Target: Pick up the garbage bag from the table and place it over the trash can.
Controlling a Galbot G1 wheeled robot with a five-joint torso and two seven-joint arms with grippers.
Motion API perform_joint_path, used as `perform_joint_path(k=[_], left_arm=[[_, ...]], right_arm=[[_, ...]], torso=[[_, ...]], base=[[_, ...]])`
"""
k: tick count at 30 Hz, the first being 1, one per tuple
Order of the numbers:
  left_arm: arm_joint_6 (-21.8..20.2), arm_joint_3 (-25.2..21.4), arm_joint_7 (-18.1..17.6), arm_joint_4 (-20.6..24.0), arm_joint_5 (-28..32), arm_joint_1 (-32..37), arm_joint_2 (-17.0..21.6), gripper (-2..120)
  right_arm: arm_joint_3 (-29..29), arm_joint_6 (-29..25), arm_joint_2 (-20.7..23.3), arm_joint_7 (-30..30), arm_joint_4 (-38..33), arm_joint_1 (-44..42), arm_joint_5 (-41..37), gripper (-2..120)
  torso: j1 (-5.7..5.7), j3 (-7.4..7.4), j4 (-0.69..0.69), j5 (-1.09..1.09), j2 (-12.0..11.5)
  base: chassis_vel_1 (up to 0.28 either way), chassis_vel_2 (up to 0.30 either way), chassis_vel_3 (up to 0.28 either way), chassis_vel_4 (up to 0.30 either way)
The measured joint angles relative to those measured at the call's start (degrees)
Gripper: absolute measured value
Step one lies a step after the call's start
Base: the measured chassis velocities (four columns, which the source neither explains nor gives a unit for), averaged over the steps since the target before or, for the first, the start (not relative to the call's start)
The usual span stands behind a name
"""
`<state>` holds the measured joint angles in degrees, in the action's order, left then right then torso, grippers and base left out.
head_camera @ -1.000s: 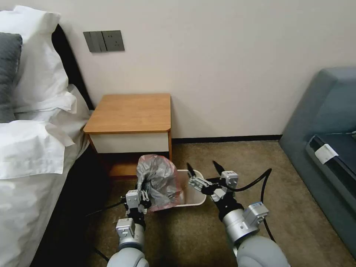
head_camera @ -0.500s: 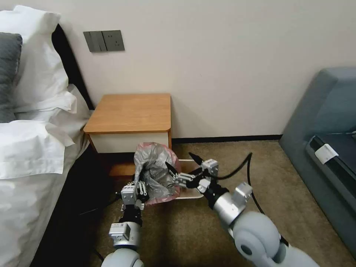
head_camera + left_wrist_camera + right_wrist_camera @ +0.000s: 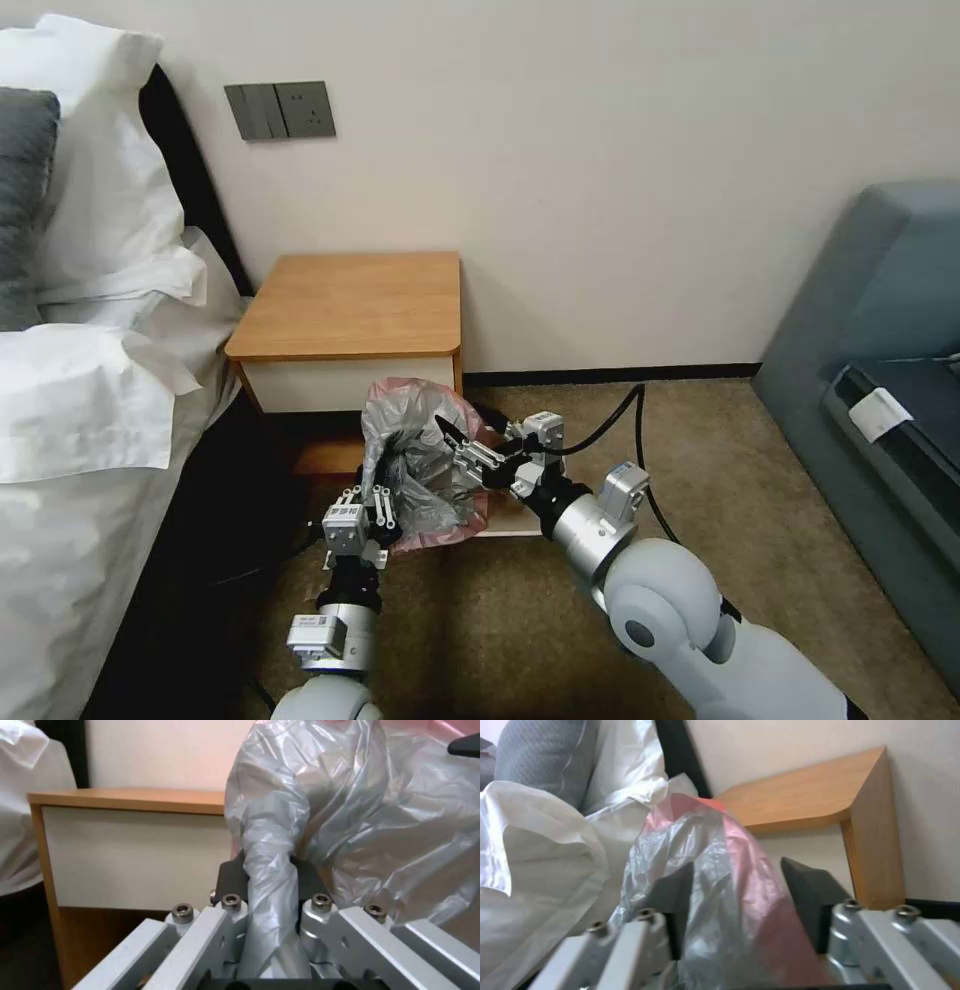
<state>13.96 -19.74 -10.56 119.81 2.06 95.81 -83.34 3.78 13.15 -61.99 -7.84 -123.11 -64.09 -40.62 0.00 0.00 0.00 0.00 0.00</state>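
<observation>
We hold the garbage bag (image 3: 420, 460) up in front of the desk (image 3: 350, 305), just above the trash can (image 3: 510, 522), which stands on the carpet and is mostly hidden behind the plastic. Our left pincer (image 3: 372, 503) is pinching a gathered fold at the bag's near side; in the left wrist view that twisted fold (image 3: 267, 888) runs straight down between its dark pads. Half a second ago our right pincer (image 3: 462, 443) was beside the bag with its fingers apart; it has since pushed further left and now straddles the pink rim edge, the film lying between its spread pads (image 3: 805, 896) without being clamped yet. The bag's top has also risen slightly towards the desk's white drawer front (image 3: 350, 385).
</observation>
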Motion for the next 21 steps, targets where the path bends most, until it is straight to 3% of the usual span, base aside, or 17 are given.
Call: perform_joint_path(k=[12,21], left_arm=[[0.01,-0.12,-0.42,-0.30,0.45,0.18,-0.36,9],[0.38,0.09,-0.51,-0.96,0.93,0.51,-0.98,9]], right_arm=[[-0.19,0.08,-0.35,-1.16,0.21,0.36,4.01,2],[-1.64,0.71,1.05,-3.86,0.70,4.47,1.62,0]], torso=[[0.00,0.00,0.00,0.00,0.00],[0.00,0.00,0.00,0.01,0.00]], base=[[0.000,0.000,0.000,0.000],[0.000,0.000,0.000,0.000]])
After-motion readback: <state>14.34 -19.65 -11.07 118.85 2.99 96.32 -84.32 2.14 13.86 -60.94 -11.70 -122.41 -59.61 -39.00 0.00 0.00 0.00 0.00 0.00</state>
